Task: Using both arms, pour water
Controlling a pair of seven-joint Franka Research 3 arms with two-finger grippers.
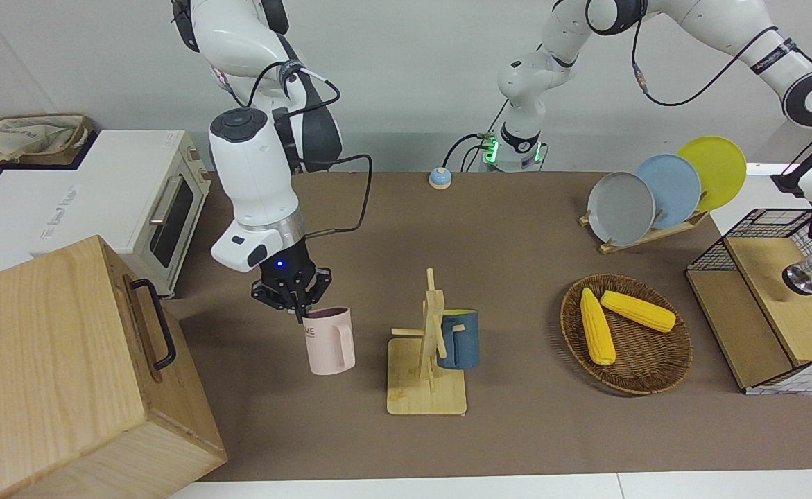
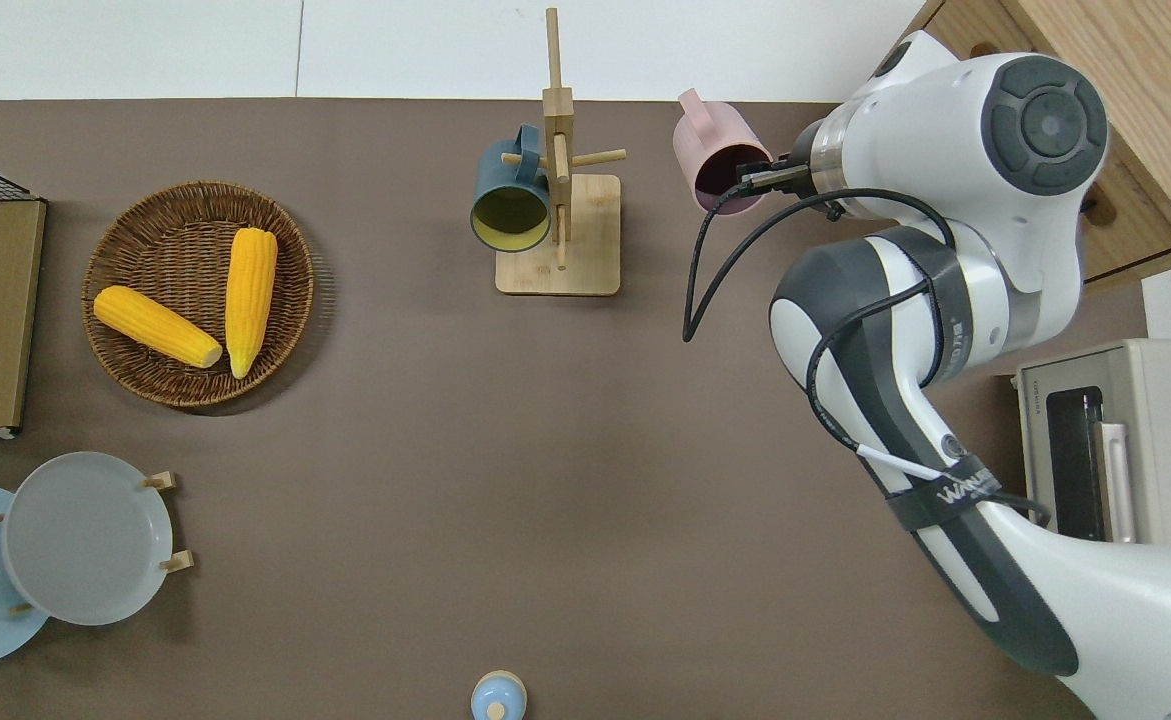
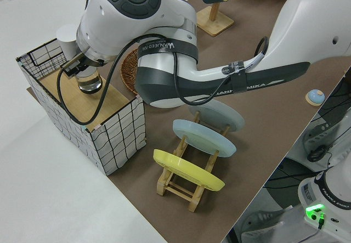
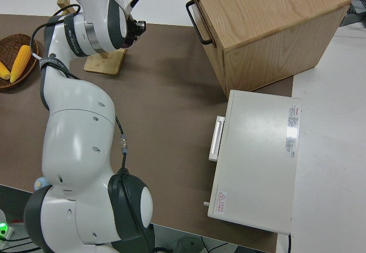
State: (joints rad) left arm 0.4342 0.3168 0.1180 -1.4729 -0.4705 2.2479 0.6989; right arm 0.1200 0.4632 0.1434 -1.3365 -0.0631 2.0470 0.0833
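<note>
My right gripper [image 1: 299,313] is shut on the rim of a pink mug [image 1: 329,343]. It holds the mug upright, low over the brown table, between the wooden mug rack [image 1: 426,367] and the big wooden box. In the overhead view the gripper [image 2: 760,178] pinches the mug [image 2: 710,150] at its rim. A dark blue mug [image 1: 460,339] hangs on the rack. My left gripper [image 3: 75,70] is around the middle of a white cylinder with a clear end [image 3: 89,83] over the wood-topped wire crate [image 3: 109,122]. It seems to hold the cylinder.
A large wooden box with a black handle [image 1: 66,360] and a white toaster oven [image 1: 135,201] stand at the right arm's end. A wicker basket with two corn cobs [image 1: 627,333], a plate rack [image 1: 655,194] and a small blue bell [image 1: 439,178] are also on the table.
</note>
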